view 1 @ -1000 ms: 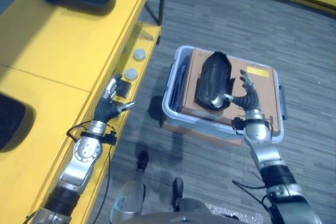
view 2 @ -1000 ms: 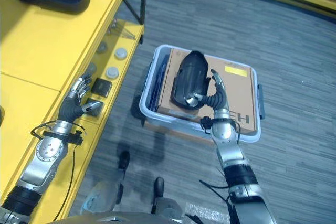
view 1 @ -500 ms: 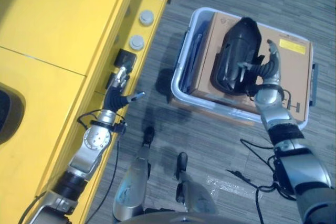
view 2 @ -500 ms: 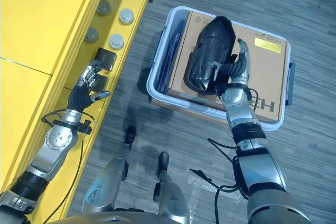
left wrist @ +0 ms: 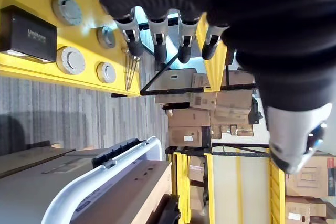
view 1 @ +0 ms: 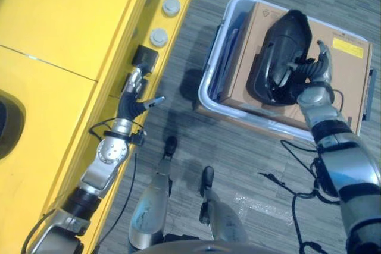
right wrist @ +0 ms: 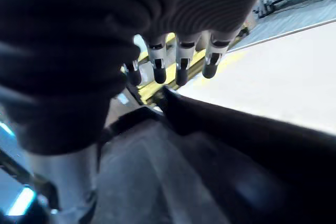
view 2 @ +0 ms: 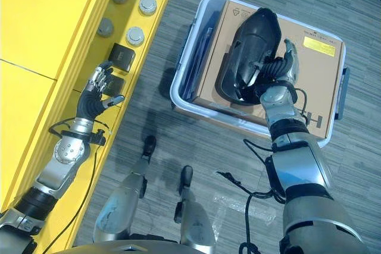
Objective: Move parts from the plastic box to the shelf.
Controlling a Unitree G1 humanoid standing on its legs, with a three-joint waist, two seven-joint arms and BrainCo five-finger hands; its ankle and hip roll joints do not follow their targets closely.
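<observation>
A warehouse or factory parts area, to judge by the fittings. Long yellow shelf (view 1: 65, 34) of industrial racking along one side, with round grey parts (view 2: 135, 35) and small black boxes (view 2: 123, 56) laid out on its lower ledge. Grey plank-patterned floor (view 1: 238, 159). Clear plastic box (view 2: 186, 103) on the floor with a cardboard carton (view 2: 318, 69) inside. Stacked cardboard boxes (left wrist: 197, 108) on further yellow racking in the left wrist view.

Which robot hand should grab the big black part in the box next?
The right hand, probably. It already rests against the black part lying on the cardboard in the plastic box. The left hand is open and empty beside the yellow shelf, away from the box.
</observation>
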